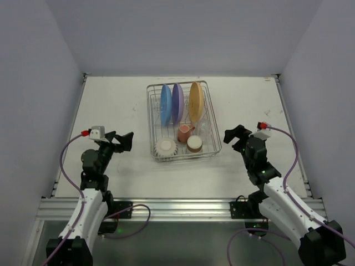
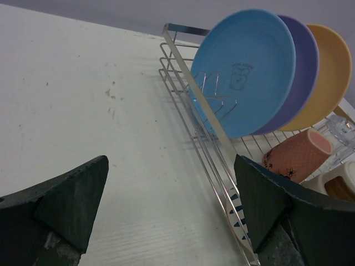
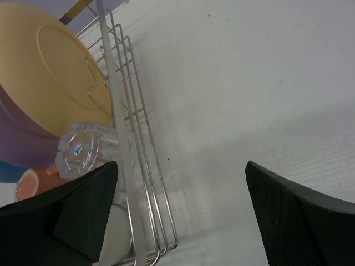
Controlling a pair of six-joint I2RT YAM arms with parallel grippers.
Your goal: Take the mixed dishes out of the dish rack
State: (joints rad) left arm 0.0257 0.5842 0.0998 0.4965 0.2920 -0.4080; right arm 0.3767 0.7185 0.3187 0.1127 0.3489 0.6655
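White table (image 1: 111, 111): wire dish rack (image 1: 213, 145) centred.

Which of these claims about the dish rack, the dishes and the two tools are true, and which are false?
The blue plate, purple plate and yellow-orange plate stand upright in the dish rack. True.
The left tool grips the blue plate. False: it is open and empty, beside the rack.
The white ribbed bowl sits outside the rack. False: it is in the rack's near left corner.
The pink mug is inside the rack. True.
The right tool is open and holds nothing. True.
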